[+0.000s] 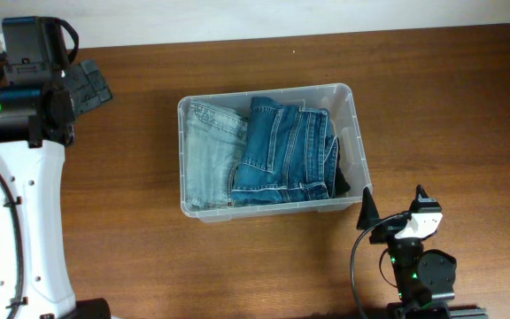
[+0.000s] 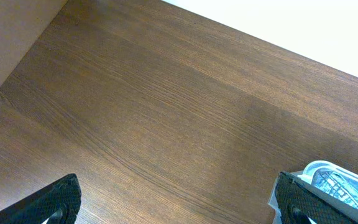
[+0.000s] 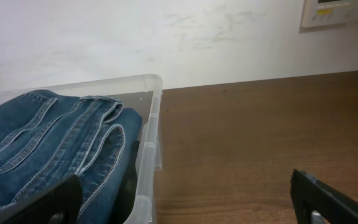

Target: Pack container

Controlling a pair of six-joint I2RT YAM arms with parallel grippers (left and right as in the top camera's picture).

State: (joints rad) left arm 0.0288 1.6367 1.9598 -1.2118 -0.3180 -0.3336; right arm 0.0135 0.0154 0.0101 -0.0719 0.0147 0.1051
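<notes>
The clear plastic container stands in the middle of the table. It holds folded light-wash jeans on its left side and folded dark blue jeans on its right. My left gripper is open and empty at the far left, well away from the container; its wrist view shows a container corner at lower right. My right gripper is open and empty just off the container's front right corner. Its wrist view shows the container wall and the dark jeans.
The table is brown wood. A white wall lies beyond its far edge, with a wall panel at upper right. The left arm's white body stands along the left edge.
</notes>
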